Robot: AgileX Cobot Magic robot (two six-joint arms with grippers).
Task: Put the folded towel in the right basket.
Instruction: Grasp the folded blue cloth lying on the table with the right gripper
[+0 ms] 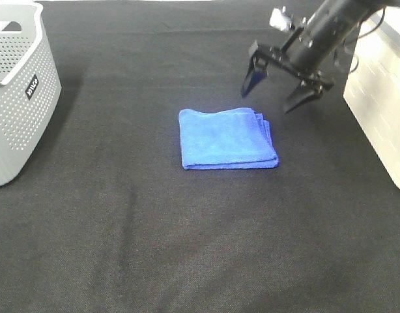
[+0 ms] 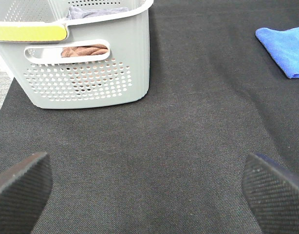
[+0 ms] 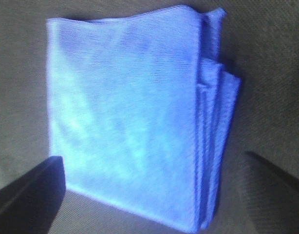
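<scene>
A folded blue towel lies flat on the black cloth near the table's middle. It fills the right wrist view and shows at the edge of the left wrist view. My right gripper is open and empty, hanging above the cloth just behind and to the right of the towel. The right basket, pale, stands at the right edge. My left gripper is open and empty, high over bare cloth; it is out of the exterior high view.
A grey perforated basket stands at the left edge; the left wrist view shows it holding dark and brown cloths. The black cloth covers the table.
</scene>
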